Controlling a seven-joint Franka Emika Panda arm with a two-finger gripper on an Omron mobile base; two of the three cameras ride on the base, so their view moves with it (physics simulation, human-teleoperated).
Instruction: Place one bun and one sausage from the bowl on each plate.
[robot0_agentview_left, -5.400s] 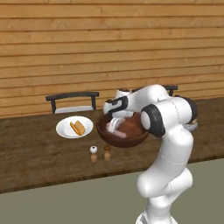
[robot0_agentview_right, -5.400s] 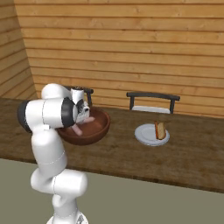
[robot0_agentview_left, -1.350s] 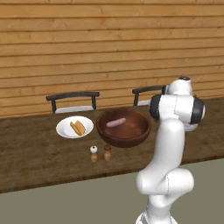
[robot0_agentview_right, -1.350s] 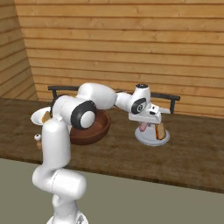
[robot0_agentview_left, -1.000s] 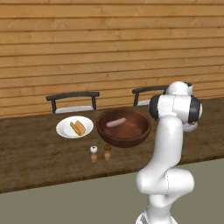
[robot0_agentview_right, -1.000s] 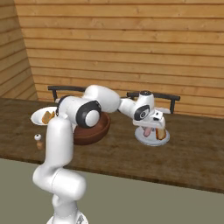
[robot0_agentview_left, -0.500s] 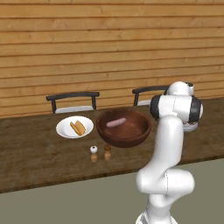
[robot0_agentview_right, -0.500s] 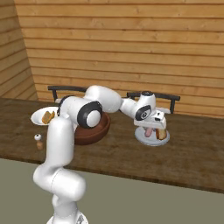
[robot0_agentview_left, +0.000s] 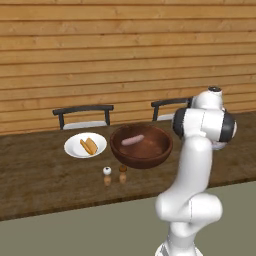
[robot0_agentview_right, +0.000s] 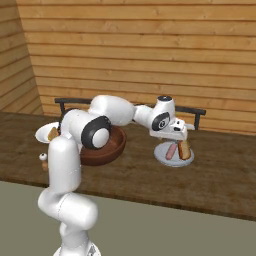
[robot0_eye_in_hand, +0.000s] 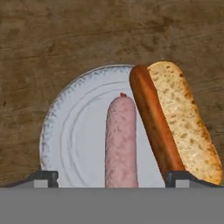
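Note:
My gripper (robot0_eye_in_hand: 111, 178) hangs open just above the right white plate (robot0_eye_in_hand: 74, 131), its dark fingertips (robot0_eye_in_hand: 43, 176) wide apart. A pink sausage (robot0_eye_in_hand: 121, 140) lies loose on the plate between them. A golden bun (robot0_eye_in_hand: 179, 120) rests beside it on the same plate. In the right base view the gripper (robot0_agentview_right: 177, 141) sits over this plate (robot0_agentview_right: 162, 158), with sausage (robot0_agentview_right: 171, 151) and bun (robot0_agentview_right: 184, 149). The dark wooden bowl (robot0_agentview_left: 141, 147) holds one pink sausage (robot0_agentview_left: 132, 140). The left plate (robot0_agentview_left: 75, 148) carries a bun (robot0_agentview_left: 90, 146).
Salt (robot0_agentview_left: 107, 171) and pepper (robot0_agentview_left: 122, 170) shakers stand in front of the bowl. Two dark chairs (robot0_agentview_left: 82, 110) are pushed against the far side of the wooden table (robot0_agentview_left: 35, 175). A plank wall runs behind. My arm reaches over the right plate.
The jaws have opened over the right plate and let go of the pink sausage, which now lies on the plate next to the bun. The arm has swung over from the bowl.

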